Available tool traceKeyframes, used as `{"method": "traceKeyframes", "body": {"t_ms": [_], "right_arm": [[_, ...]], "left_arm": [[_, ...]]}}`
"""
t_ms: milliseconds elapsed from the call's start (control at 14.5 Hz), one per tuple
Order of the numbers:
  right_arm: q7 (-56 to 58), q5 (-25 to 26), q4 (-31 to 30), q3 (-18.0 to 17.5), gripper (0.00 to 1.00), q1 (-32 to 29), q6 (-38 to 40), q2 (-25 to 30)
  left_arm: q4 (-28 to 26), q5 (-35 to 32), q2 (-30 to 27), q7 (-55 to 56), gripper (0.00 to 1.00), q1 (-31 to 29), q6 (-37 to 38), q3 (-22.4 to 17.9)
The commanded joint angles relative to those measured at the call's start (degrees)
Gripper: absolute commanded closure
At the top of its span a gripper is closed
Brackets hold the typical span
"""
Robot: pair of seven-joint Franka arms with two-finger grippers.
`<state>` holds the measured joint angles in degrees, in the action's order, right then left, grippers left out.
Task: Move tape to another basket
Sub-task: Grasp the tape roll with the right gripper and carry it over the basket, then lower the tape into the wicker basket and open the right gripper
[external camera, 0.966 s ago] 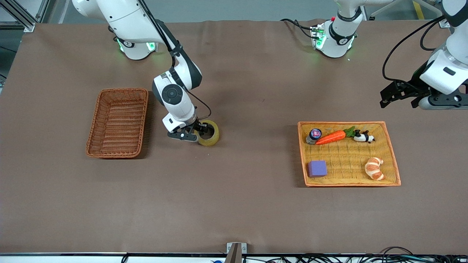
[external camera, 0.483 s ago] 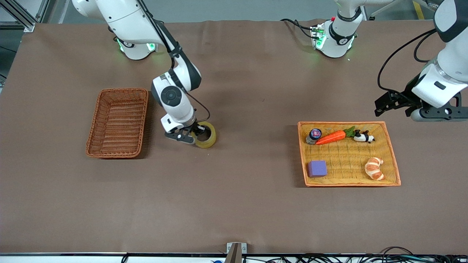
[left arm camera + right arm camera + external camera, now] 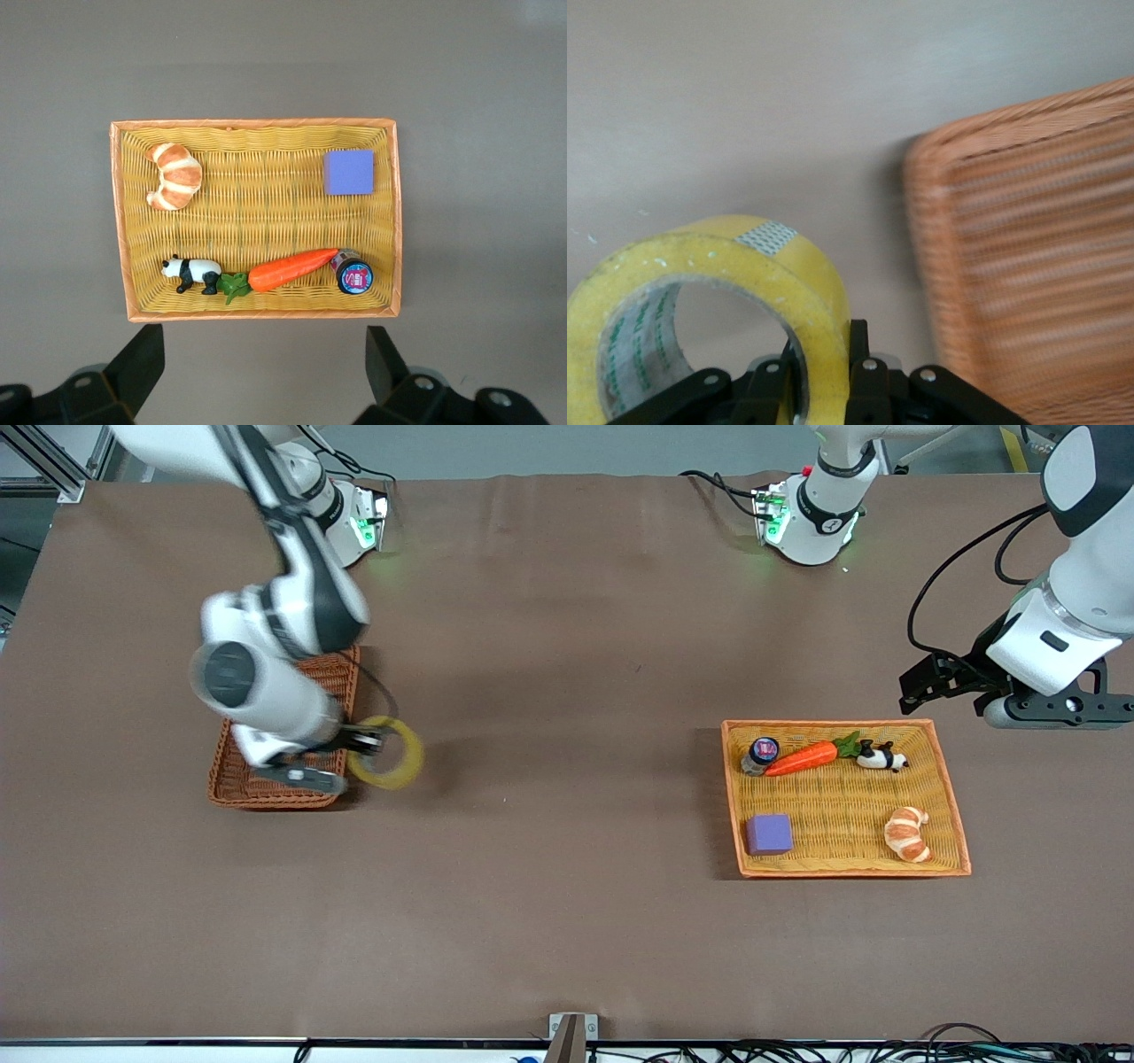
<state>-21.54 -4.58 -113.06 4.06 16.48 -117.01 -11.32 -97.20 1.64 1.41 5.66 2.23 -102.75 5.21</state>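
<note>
Right tool [image 3: 365,742] clamped on tape [image 3: 386,753] wall, roll airborne at basket's [image 3: 285,722] 3 o'clock rim. I worry: one-wall pinch, roll may swing, clip rim. Left tool [image 3: 261,372] spread, waiting over tray [image 3: 946,781].

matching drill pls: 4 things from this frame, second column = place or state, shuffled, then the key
Things
1. tape
2. left gripper
3. purple cube
4. woven basket

Place or state
A. open, holding nothing, over the table beside the orange tray
B. lies in the orange tray, nearer the front camera than the carrot
C. pinched through its wall by the right gripper, just outside the basket's rim
D. toward the right arm's end of the table, partly covered by the right arm

Pairs: 1-C, 2-A, 3-B, 4-D
</note>
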Motion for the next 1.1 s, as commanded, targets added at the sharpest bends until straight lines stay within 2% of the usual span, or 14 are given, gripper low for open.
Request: {"method": "traceKeyframes", "body": {"t_ms": [0,69,276,621,759,897,1034], "right_arm": [[12.4,1.4,-5.8,-1.2,1.00,-9.5,2.9,7.3],[18.1,1.4,-6.3,-1.3,1.00,-13.2,3.8,8.1],[25.8,1.4,-8.6,-1.3,1.00,-19.2,4.4,8.9],[26.8,1.4,-18.8,-1.3,1.00,-19.8,-7.2,9.8],[26.8,1.4,-21.6,-1.3,1.00,-19.9,-11.9,9.6],[27.9,1.5,-23.1,-1.2,0.99,-20.3,-15.7,8.6],[30.1,1.5,-23.1,-1.3,0.98,-22.6,-17.5,6.1]], "left_arm": [[1.0,0.6,0.3,2.1,0.00,-0.2,1.1,0.5],[0.9,0.6,0.3,2.6,0.00,-0.3,1.1,0.5],[1.0,0.6,0.3,2.6,0.00,-0.6,1.1,0.5],[1.3,0.4,-0.4,1.6,0.00,-0.6,1.6,0.3],[3.6,-0.5,-0.6,0.8,0.00,-0.6,6.3,0.5],[4.1,-0.5,-0.9,0.5,0.00,-0.5,10.8,0.5],[4.0,-0.5,-1.6,0.5,0.00,-0.6,10.2,0.5]]}}
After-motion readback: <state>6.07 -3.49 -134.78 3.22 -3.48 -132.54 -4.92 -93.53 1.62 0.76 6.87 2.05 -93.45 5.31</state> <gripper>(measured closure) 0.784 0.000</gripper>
